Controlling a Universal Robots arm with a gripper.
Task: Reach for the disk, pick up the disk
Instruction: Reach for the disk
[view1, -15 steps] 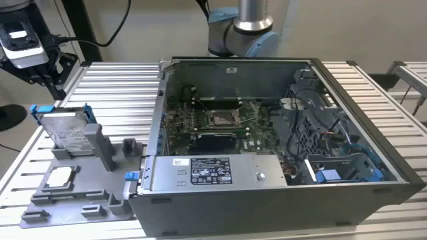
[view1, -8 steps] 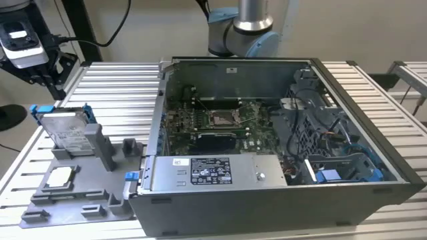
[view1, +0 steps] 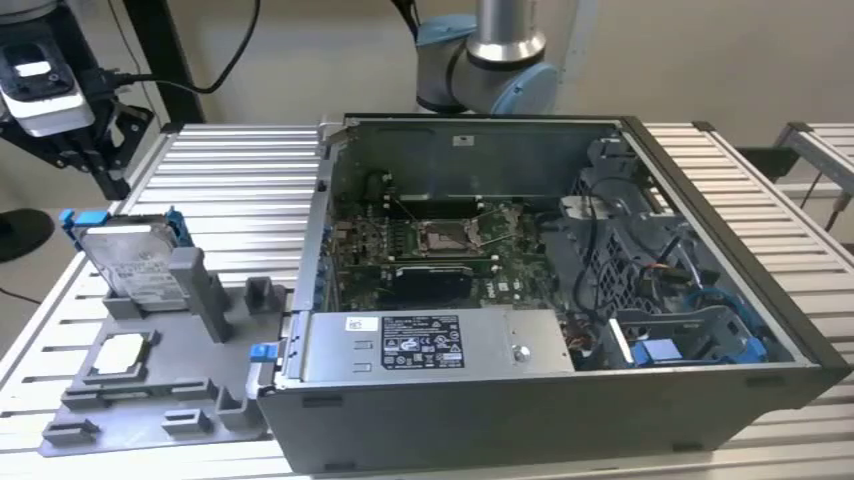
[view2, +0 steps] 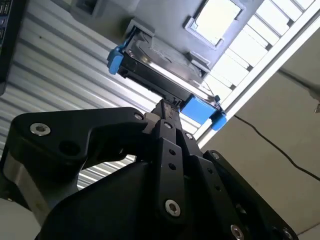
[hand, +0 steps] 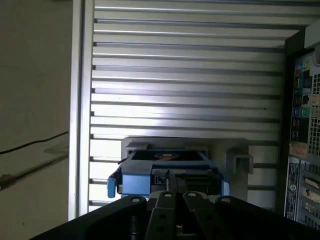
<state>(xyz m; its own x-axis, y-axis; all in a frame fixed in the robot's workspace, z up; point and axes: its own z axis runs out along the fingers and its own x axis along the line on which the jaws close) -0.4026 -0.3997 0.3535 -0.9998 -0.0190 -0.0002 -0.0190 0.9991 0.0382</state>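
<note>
Black gripper (view2: 162, 106), fingers (view2: 169, 150) closed together and empty, is pointed at blue-framed silver rectangular disk (view1: 131, 265) | disk is seated in grey plastic fixture (view1: 167, 385) on ribbed metal tabletop (view1: 227, 170) | step: reach | grasp is judged to need fingers parted first.

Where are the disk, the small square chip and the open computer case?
disk (view1: 131, 268): exterior view, on its white label.
small square chip (view1: 120, 350): exterior view, on its top face.
computer case (view1: 534, 415): exterior view, on its near outer wall.

Nothing legible from here: the disk (view1: 134, 268) carries a white printed label, the power supply box (view1: 514, 340) a black-and-white sticker, both too small to read.
</note>
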